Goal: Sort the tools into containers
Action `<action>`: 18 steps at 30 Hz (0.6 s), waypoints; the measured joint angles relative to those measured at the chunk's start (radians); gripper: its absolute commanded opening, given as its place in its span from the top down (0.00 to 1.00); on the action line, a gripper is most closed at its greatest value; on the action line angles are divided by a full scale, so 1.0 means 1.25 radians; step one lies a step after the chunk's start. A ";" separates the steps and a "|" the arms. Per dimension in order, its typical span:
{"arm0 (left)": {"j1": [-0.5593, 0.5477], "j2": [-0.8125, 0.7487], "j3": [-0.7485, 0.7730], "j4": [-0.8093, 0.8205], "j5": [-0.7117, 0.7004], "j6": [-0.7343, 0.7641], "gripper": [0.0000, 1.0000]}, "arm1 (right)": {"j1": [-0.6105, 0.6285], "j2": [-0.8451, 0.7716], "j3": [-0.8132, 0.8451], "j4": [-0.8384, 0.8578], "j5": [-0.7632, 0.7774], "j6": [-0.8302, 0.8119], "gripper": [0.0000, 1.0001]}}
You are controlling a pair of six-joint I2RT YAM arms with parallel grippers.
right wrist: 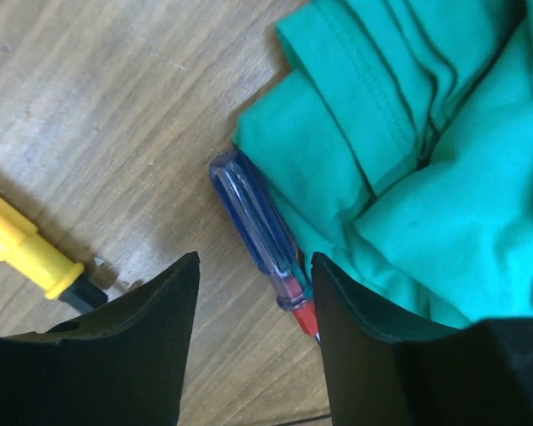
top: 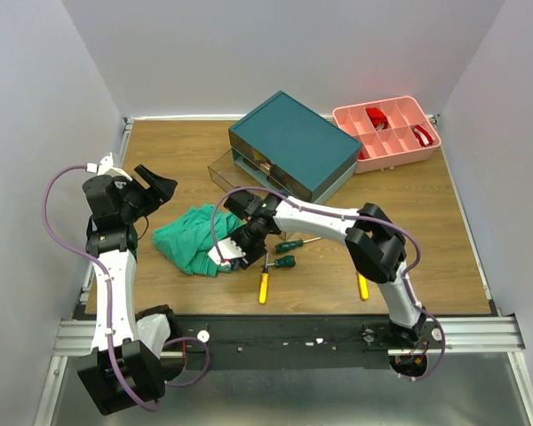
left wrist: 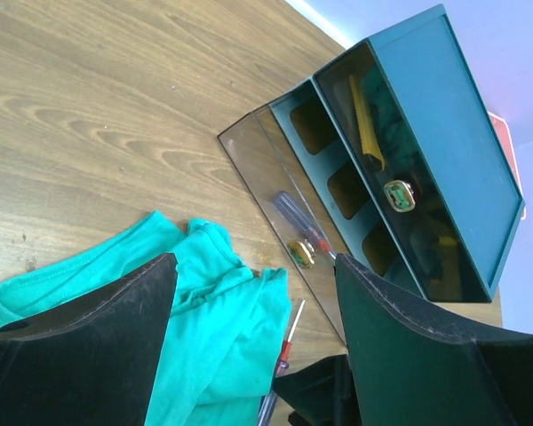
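Note:
A red-and-blue screwdriver [right wrist: 258, 226] lies on the table against a green cloth [right wrist: 409, 160]. My right gripper [right wrist: 255, 262] is open, its jaws low on either side of the handle's red end. It also shows in the top view [top: 234, 251]. My left gripper [top: 160, 188] is open and empty, held above the table left of the cloth. The dark teal box [top: 293, 142] has its clear lower drawer [left wrist: 275, 204] pulled out, with a red-and-blue screwdriver [left wrist: 302, 226] inside. Two green-handled screwdrivers [top: 289, 244] and two yellow ones [top: 263, 287] lie near the front.
A pink compartment tray [top: 386, 133] with red items stands at the back right. The green cloth [top: 191, 235] is bunched left of centre. A yellow screwdriver [right wrist: 22, 248] lies close to my right gripper's left finger. The box's upper drawer [left wrist: 382, 169] holds a yellow tool.

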 measured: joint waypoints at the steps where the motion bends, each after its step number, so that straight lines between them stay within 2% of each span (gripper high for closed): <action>1: 0.000 0.000 -0.002 0.000 0.000 0.000 0.19 | 0.000 0.008 0.002 -0.001 0.003 -0.006 0.45; 5: 0.000 0.002 -0.006 0.001 0.000 0.000 0.19 | 0.000 0.039 0.007 -0.018 0.014 -0.031 0.48; 7: 0.000 0.006 -0.006 0.003 0.000 0.000 0.19 | 0.000 0.046 0.017 -0.035 0.018 -0.040 0.53; 10: 0.002 0.017 -0.006 0.008 0.000 -0.001 0.19 | 0.000 0.059 0.036 -0.063 0.022 -0.046 0.70; 11: 0.002 0.019 -0.006 0.010 0.000 -0.001 0.19 | 0.000 0.062 0.044 -0.074 0.026 -0.052 0.79; 14: 0.003 0.021 -0.006 0.013 0.000 -0.001 0.19 | 0.000 0.067 0.050 -0.085 0.030 -0.055 0.93; 18: 0.003 0.021 -0.006 0.017 0.000 -0.005 0.20 | 0.000 0.055 0.043 -0.102 0.034 -0.054 0.99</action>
